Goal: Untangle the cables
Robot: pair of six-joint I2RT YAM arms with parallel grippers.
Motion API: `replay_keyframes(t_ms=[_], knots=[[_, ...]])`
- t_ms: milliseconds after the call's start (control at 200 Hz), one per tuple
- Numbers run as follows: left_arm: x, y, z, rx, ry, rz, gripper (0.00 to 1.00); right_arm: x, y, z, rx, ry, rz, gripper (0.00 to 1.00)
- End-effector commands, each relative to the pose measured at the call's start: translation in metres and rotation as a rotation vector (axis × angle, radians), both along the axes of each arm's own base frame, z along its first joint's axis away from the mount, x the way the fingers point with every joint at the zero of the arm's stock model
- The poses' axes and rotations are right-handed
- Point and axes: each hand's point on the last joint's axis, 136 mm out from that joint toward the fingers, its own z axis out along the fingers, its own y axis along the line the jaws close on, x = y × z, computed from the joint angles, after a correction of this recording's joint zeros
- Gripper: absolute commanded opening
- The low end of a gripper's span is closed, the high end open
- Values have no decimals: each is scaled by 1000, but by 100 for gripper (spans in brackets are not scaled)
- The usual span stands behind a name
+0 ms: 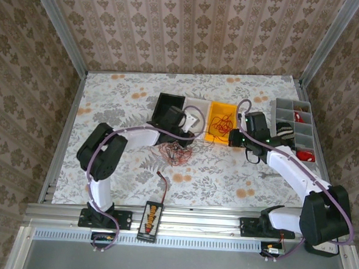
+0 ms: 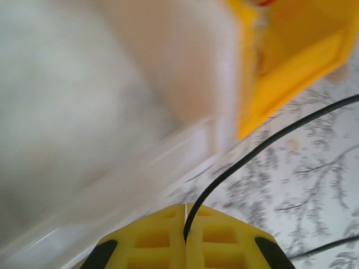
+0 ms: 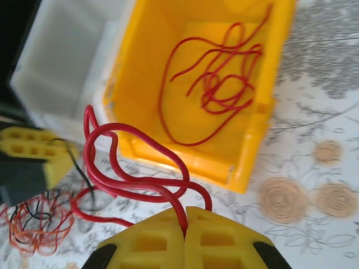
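Left gripper (image 2: 185,224): we see it clenched on a thin black wire (image 2: 263,143).
Tangle (image 1: 173,151): red and dark wires, 8 o'clock from the yellow bin (image 1: 221,136).
Right gripper (image 3: 184,224): pinching a looping red wire (image 3: 129,185).
Handling: we judge them light, limp and snag-prone; grip near a free end.

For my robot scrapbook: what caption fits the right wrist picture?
Right gripper shut on a red cable, beside a yellow bin holding more red cables.

Bright even daylight, left wrist view heavily blurred
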Motion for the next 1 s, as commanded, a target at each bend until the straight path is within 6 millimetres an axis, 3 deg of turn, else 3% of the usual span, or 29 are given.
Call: replay_keyframes(t_ms=[0, 130, 235, 460, 640, 725, 995], knots=[[18, 25, 30, -76, -41, 155, 0, 0, -34, -1, -6, -11, -159, 2], [6, 51, 21, -38, -32, 199, 0, 0, -47, -4, 67, 2, -214, 2], [-6, 55, 14, -9, -14, 174, 0, 3, -38, -2, 145, 1, -174, 2], [-21, 24, 14, 34, -40, 42, 0, 10, 4, 1, 244, 24, -21, 2], [-19, 4, 16, 45, -57, -15, 0, 9, 43, -2, 294, 46, 99, 2], [-18, 1, 14, 49, -51, -20, 0, 9, 52, 2, 324, 35, 129, 3], [-21, 21, -5, 117, -21, 29, 0, 13, 34, 20, 314, -30, 80, 2]])
